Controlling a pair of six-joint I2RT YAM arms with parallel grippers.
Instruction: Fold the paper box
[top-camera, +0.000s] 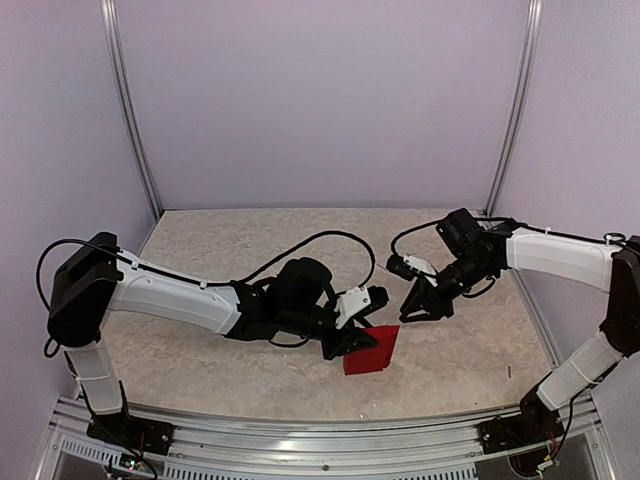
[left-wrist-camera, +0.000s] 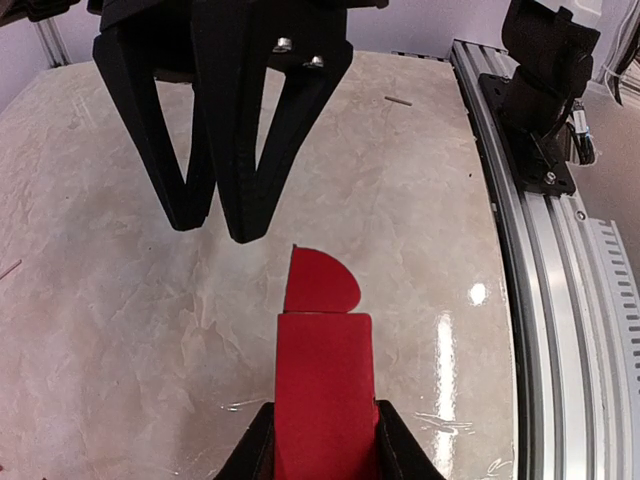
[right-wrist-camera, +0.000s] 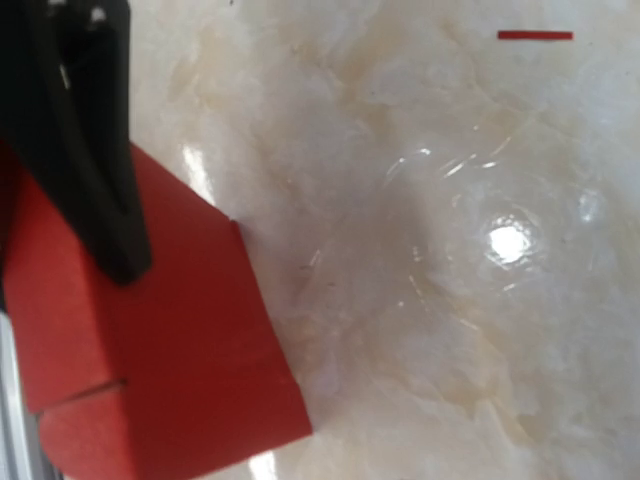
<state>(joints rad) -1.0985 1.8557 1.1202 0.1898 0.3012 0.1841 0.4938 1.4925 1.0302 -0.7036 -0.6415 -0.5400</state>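
- Nearest us, a metal rail (top-camera: 300, 440) runs along the table's (top-camera: 250, 250) near edge and carries both arm bases, one toward each near corner.
- From the near left corner the left arm (top-camera: 170, 295) rises to a shoulder. It then lies low and nearly level, reaching rightward to just past the middle of the near edge.
- At its end the left gripper (left-wrist-camera: 323, 420) is partly closed, one finger pressed to each side of the paper box (top-camera: 372, 350), which is all it grips.
- The paper box sits close to the near edge, just right of its middle, as a folded red body with flat faces and a seam. We cannot tell whether its underside touches the table.
- A rounded flap (left-wrist-camera: 322, 282) sticks out from the box's end away from the left fingers. We cannot see inside the box.
- From the near right corner the right arm (top-camera: 560, 255) climbs along the right edge, bends at the elbow and reaches leftward, wrist tipped down toward the box.
- The right gripper (left-wrist-camera: 215, 230) hangs just beyond the flap, apart from it, its jaws parted by a narrow gap with nothing between them.
- A thin red sliver (right-wrist-camera: 535, 35) lies on the table, well apart from the box.
- Pale walls (top-camera: 320, 100) close off the far edge and both sides.
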